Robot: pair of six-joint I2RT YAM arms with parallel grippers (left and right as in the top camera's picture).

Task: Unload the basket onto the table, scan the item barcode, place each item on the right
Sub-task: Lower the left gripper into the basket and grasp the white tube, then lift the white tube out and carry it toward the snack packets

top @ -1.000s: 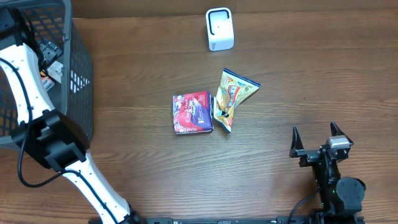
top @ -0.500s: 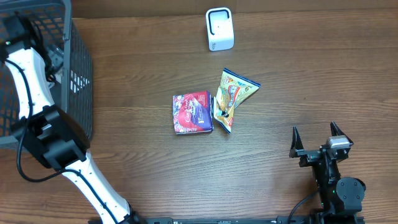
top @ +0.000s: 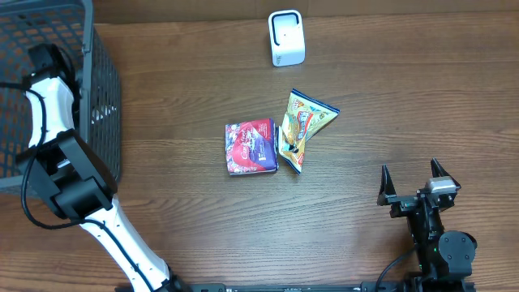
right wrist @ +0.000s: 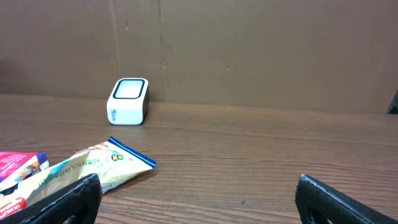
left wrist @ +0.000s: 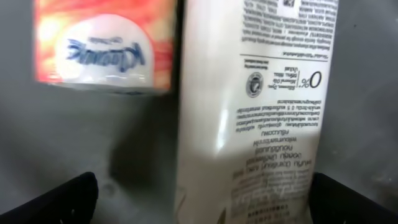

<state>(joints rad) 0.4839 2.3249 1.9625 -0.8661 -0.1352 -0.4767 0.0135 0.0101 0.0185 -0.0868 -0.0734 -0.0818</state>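
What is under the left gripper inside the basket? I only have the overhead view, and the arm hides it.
Observer: The left wrist view shows a white pack covered in small print. It appears between the open fingers of the left gripper.
Operator: Anything else in there?
Observer: Yes, an orange pack with a blue script logo on a white oval lies beside it.
Operator: Does the right wrist view add anything?
Observer: It shows a brown board wall rising right behind the scanner.
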